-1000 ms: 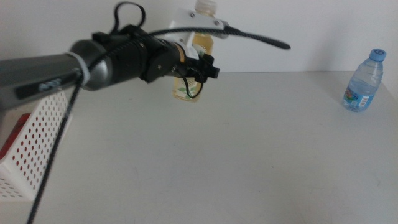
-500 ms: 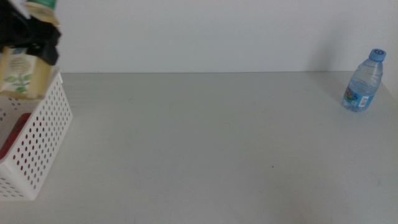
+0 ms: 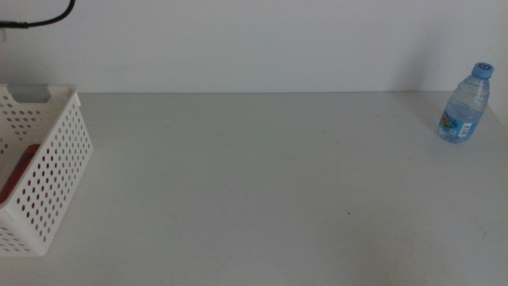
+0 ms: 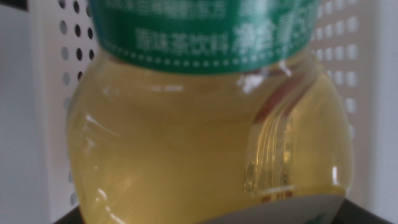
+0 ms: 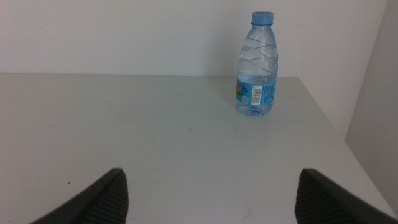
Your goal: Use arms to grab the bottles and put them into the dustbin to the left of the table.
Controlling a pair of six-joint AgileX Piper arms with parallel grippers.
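- The white perforated dustbin (image 3: 48,171) sits at the left edge of the pale surface (image 3: 262,183) in the middle view, with its handle cut-out at the far rim.
- Something red (image 3: 17,171) shows inside the dustbin through the open top and the holes; too little of it is visible to say more.
- The water bottle (image 3: 464,105), clear with a blue cap, stands upright at the far right of the surface, well apart from the dustbin.
- The right wrist view shows the same water bottle (image 5: 257,65) upright on the surface near its right edge, with a blue label and a barcode.
- The right gripper (image 5: 205,196) is held level well above the surface, fingers (image 5: 102,199) spread wide, holding nothing, the water bottle well beyond them.
- The left wrist view is filled by the yellow tea bottle (image 4: 205,143) with its green label band, very close to the camera.
- Behind the tea bottle is a white wall with round holes (image 4: 53,68), the dustbin's side.
- The left gripper is out of the middle view, off to the left; only a dark sliver shows at the edge of its own wrist view, and its fingers are pinching the tea bottle.
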